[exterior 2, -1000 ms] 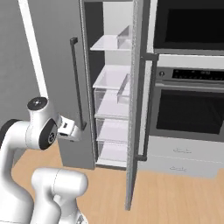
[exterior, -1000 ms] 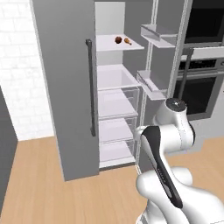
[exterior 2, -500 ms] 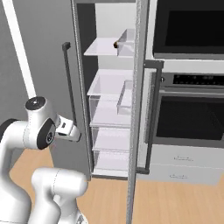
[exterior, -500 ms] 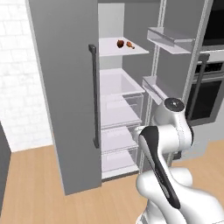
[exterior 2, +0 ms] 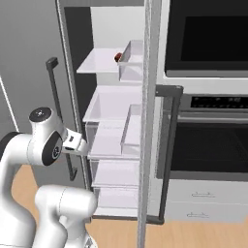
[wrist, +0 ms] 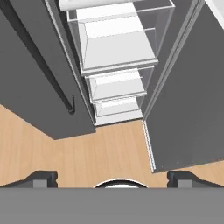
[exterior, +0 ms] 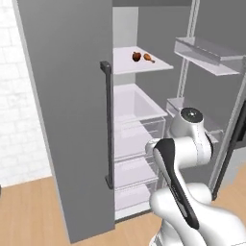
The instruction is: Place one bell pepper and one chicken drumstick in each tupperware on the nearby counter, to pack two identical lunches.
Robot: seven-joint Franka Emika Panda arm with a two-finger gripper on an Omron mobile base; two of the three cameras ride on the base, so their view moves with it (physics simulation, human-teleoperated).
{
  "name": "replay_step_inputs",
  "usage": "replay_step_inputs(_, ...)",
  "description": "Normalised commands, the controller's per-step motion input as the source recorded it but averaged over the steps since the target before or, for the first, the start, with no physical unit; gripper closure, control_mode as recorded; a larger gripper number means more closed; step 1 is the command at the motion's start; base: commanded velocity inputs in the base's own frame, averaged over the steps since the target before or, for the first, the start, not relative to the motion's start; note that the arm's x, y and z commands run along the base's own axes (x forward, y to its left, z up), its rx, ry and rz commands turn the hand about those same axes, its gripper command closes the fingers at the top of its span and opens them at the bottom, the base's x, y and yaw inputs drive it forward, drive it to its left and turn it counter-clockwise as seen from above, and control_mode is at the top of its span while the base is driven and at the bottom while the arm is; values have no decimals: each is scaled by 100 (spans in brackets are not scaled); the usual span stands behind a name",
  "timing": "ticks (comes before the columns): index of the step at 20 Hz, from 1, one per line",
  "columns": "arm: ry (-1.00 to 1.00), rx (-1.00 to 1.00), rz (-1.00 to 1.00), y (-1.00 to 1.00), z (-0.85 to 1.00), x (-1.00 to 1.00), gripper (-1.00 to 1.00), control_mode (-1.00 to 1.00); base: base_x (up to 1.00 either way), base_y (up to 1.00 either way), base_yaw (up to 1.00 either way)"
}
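Pincer (wrist: 112,178) stands wide, holding nothing; the hand view looks down past its two dark fingertips (wrist: 40,178) at the wood floor (wrist: 65,151) in front of the open fridge (wrist: 118,65). In that view clear drawers (wrist: 116,85) step down between the closed left door (wrist: 39,87) and the swung-open right door (wrist: 192,100).

Left base view: bell pepper (exterior: 136,56) and chicken drumstick (exterior: 149,58) lie just beside each other toward the back of the upper shelf (exterior: 139,65), pepper to the left. Right base view: a red bit of the pepper (exterior 2: 117,57) shows at that shelf's far edge behind a door bin (exterior 2: 131,60); the oven (exterior 2: 208,121) stands to the right.

The fridge opening shows shelves and drawers between the two doors.
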Motion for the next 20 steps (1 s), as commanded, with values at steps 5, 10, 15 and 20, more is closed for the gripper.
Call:
replay_step_inputs(5,0,0,0,0,0,0,-100,100,52,-5,-11)
replay_step_inputs(10,0,0,0,0,0,0,-100,100,53,-6,-10)
replay_step_inputs(15,0,0,0,0,0,0,-100,100,47,-10,-10)
replay_step_inputs(20,0,0,0,0,0,0,-100,100,42,-19,-9)
